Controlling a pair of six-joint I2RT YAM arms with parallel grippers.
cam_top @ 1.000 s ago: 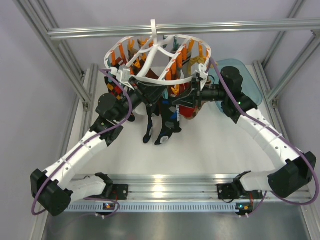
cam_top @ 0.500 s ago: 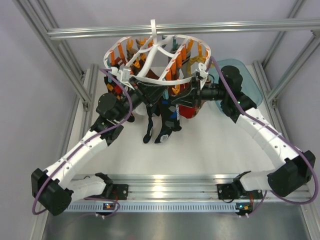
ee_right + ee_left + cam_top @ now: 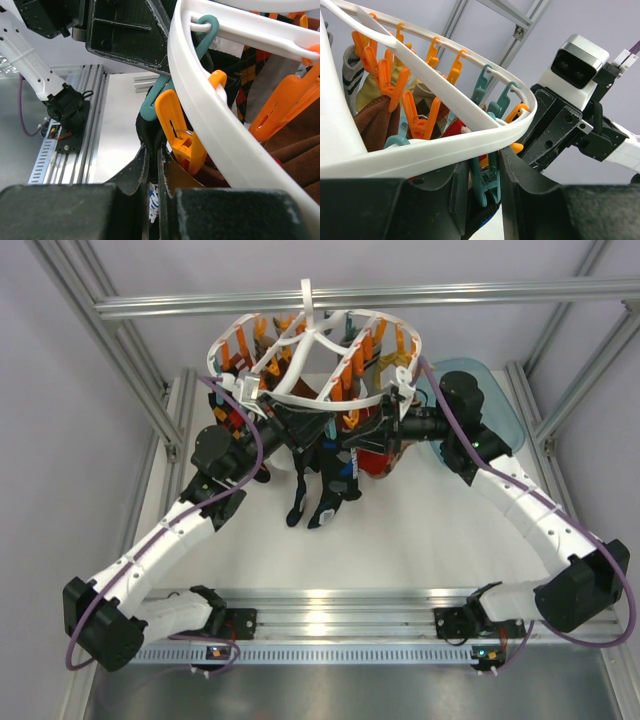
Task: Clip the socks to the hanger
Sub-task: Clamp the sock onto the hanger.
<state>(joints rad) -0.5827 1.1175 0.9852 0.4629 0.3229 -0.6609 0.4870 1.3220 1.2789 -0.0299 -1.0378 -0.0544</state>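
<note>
Under hanger [image 3: 300, 400]: many socks [image 3: 327, 498] hang; left pincer [image 3: 483, 167] squeezes teal clip [image 3: 488, 189], right pincer [image 3: 153, 167] pinches one.

Illumination: bright, diffuse, overhead. Glare on the aluminium rail [image 3: 320, 600]. Wrist views: the hanger [image 3: 420, 155] is sharp at close range.

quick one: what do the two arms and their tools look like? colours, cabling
Both arms match: the left arm and right arm have white links with black joint housings. A purple cable loops along each. The left tool and right tool have black fingers. A white-and-grey camera module sits on the right wrist.
</note>
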